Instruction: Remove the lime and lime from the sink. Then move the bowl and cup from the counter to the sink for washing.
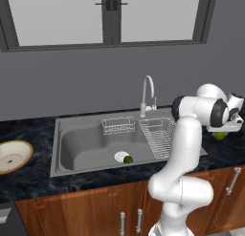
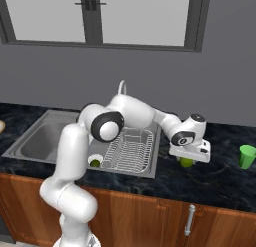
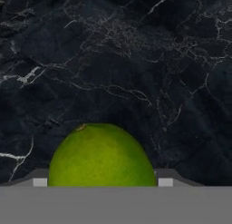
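lime 1 (image 3: 102,156) sits btwn jaws, bottom ctr of hand view, on counter (image 3: 113,60) | jaws closed on it, look clamped not released | lime 2 (image 1: 128,159) in sink (image 1: 81,144) by drain, lower ctr left base view | nxt prob: release, retract, go for lime 2

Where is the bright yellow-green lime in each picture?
Left base view: the bright lime peeks out at the right edge, under the pincer.
Right base view: right of centre, on the black counter under the hand.
Hand view: bottom middle, big and close.
Shared landmark: the marbled counter beneath it, right of the sink.
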